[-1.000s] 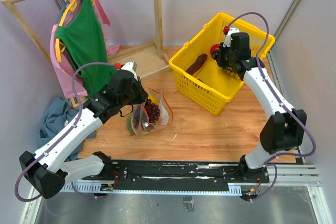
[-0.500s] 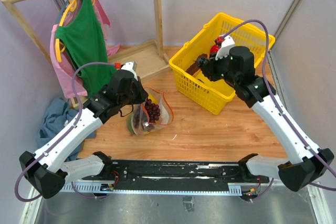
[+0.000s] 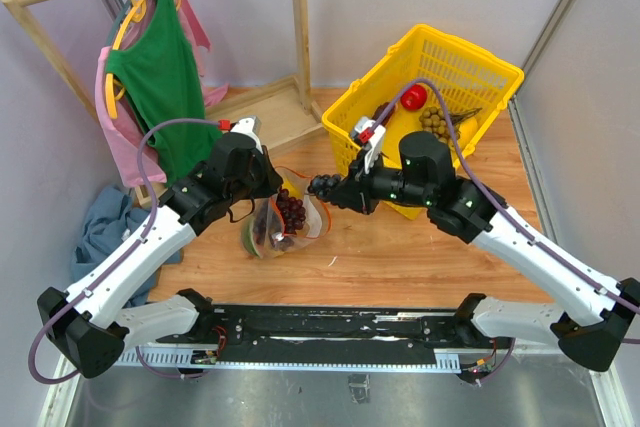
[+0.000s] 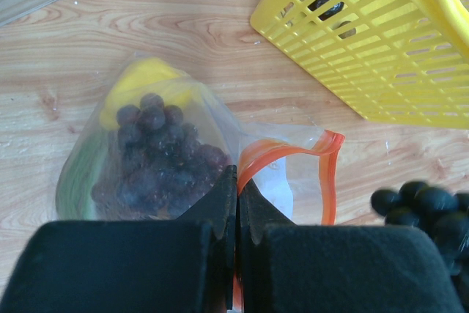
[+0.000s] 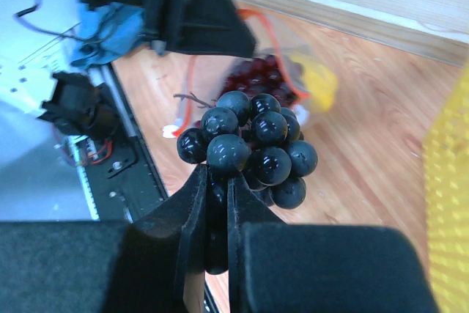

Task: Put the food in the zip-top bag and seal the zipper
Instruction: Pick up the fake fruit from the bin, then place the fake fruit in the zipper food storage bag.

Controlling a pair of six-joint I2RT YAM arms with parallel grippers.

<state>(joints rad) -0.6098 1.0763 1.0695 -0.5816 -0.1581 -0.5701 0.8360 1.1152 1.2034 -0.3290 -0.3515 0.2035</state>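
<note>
Right gripper (image 3: 338, 190): swung left out of the yellow basket (image 3: 470, 55) since the earlier frame, now over the wood just right of the zip-top bag (image 3: 312, 209). Jaws nearly closed, clamped on the base of the dark grape bunch (image 5: 253, 148), which sticks out beyond the fingertips. Left gripper (image 4: 236, 194): jaws pressed together on the zipper (image 4: 293, 152), mouth edge raised. Bag contents: purple grapes (image 4: 157, 155), yellow pepper (image 4: 143, 78).

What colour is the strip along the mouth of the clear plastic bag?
Red-orange. The thin zipper strip shows best in the left wrist view.
</note>
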